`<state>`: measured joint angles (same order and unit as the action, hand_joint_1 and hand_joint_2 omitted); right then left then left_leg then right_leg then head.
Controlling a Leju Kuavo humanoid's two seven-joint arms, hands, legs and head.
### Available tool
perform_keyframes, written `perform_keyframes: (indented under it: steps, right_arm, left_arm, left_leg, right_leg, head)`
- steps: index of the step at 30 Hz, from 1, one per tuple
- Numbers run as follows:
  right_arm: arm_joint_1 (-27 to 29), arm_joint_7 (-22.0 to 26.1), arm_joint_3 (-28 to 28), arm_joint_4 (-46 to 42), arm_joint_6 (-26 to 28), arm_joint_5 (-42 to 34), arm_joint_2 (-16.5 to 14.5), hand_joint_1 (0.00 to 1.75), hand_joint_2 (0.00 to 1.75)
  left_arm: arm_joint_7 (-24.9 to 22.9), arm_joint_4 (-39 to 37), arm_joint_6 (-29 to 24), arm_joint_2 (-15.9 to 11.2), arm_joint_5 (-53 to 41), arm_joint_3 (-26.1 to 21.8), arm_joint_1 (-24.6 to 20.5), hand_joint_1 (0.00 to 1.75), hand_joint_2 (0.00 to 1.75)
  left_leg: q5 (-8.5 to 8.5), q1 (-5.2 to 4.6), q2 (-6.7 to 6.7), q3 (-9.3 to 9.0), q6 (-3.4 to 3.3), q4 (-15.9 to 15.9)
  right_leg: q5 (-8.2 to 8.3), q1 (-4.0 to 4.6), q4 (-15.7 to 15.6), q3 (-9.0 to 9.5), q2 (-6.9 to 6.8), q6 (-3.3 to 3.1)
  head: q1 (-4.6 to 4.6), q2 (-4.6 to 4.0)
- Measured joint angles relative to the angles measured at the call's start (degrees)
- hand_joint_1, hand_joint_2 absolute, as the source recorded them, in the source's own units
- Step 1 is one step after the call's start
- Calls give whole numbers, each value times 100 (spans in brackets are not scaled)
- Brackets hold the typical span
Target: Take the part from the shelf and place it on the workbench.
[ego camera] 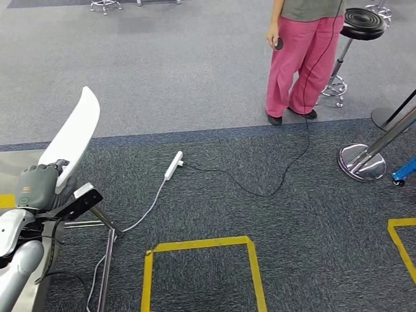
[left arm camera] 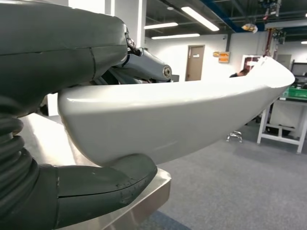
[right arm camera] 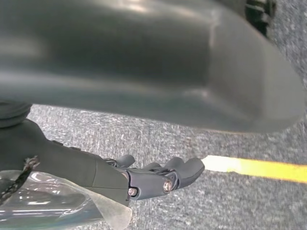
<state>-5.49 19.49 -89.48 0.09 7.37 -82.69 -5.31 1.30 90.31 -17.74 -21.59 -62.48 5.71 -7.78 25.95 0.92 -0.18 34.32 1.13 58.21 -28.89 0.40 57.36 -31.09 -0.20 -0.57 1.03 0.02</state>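
Observation:
The part point(ego camera: 73, 136) is a long, curved white shell. My left hand point(ego camera: 36, 187) grips its near end at the left of the head view, and the shell rises up and away from the hand. In the left wrist view the thumb point(left arm camera: 94, 187) lies under the part point(left arm camera: 173, 120) and the fingers point(left arm camera: 145, 64) lie over it. Just below it is the corner of the steel workbench point(left arm camera: 152, 191), whose surface point(ego camera: 12, 166) shows at the far left. My right hand point(right arm camera: 145, 177) hangs over the carpet with its fingers stretched out and nothing in it.
A person in pink trousers point(ego camera: 301, 58) stands at the back right beside a black stool point(ego camera: 361, 26). A white power strip point(ego camera: 173, 166) and its cables lie on the carpet. A yellow tape square point(ego camera: 201, 246) marks the floor, and a chrome stand base point(ego camera: 362, 162) sits right.

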Motion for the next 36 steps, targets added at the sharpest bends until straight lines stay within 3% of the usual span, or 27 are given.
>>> perform_keyframes:
  steps: [13,26,36]
  right_arm:
    - [-4,3,-2,0,49,31,-1,0,0]
    - [19,20,-2,0,50,34,-1,0,0]
    - [19,18,-2,0,26,10,-1,0,0]
  left_arm:
    - [115,15,202,79,596,-55,10,175,175]
    - [239,33,468,175,1172,-147,46,175,175]
    - [92,69,528,244,1097,-184,44,175,175]
  left_leg:
    - [0,-46,0,7,-80,9]
    - [-14,-33,0,5,-79,7]
    - [-14,-34,0,6,-79,7]
  right_leg:
    - [47,-44,-51,5,-2,150]
    - [45,-32,-23,-14,-1,149]
    - [44,-33,-20,-14,-1,147]
  head:
    - [4,0]
    - [7,0]
    - [5,0]
